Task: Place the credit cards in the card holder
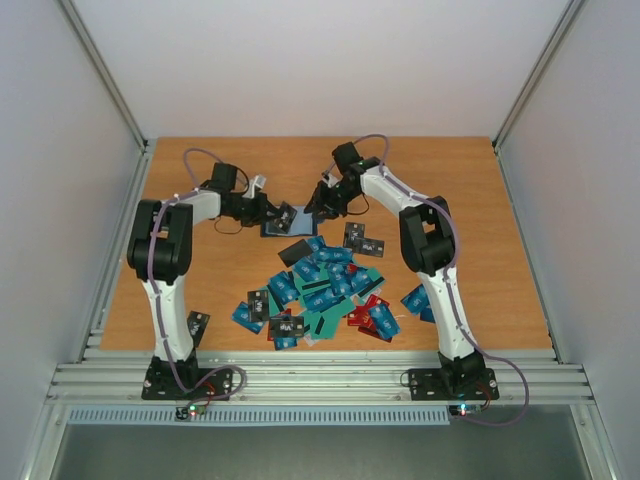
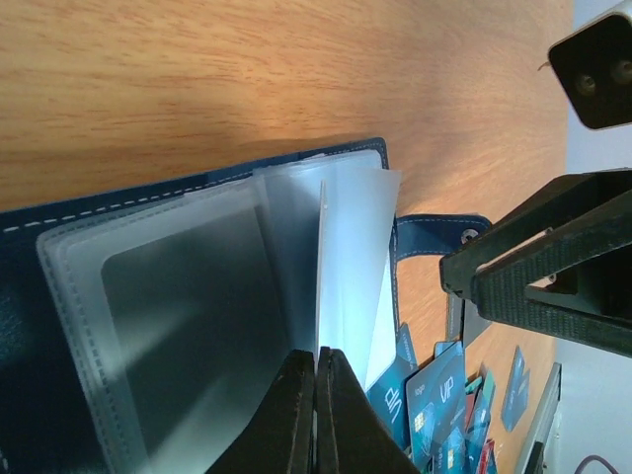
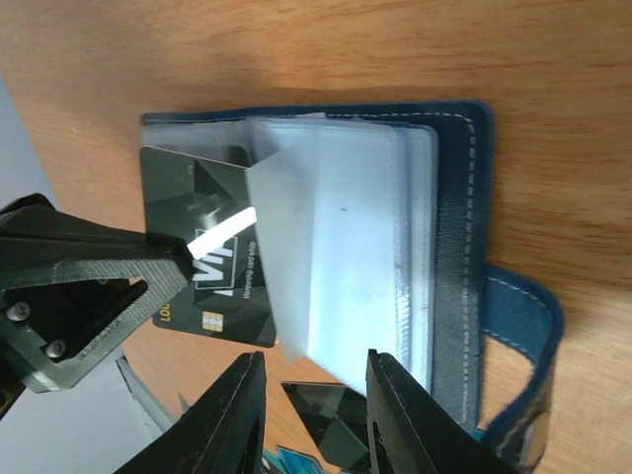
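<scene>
1. Your card holder (image 1: 278, 224) lies open on the table (image 1: 480, 220), upper middle of the top view, right between the two grippers; navy cover down, clear pages up.
2. Your left gripper (image 2: 318, 360) is clamped tight on the black VIP card; the fingers are pressed together on its edge at the bottom centre of the left wrist view; one clear sleeve stands up off the other pages.
3. Your right gripper (image 3: 311, 405) has its fingers spread apart, gripping nothing that I can see; it hangs at the holder's lower edge in the right wrist view.
4. The black card (image 3: 202, 247) with white VIP print is held at the holder's left side in that view, partly under the lifted sleeve; can't tell if it's actually inside a pocket.
5. The holder's strap (image 3: 523, 316) sticks out at the lower right of the right wrist view.
6. The rest of the credit cards (image 1: 325, 285) are a messy pile mid-frame in the top view, below the holder and apart from it; one stray card (image 1: 197, 325) lies by the left arm at lower left.
</scene>
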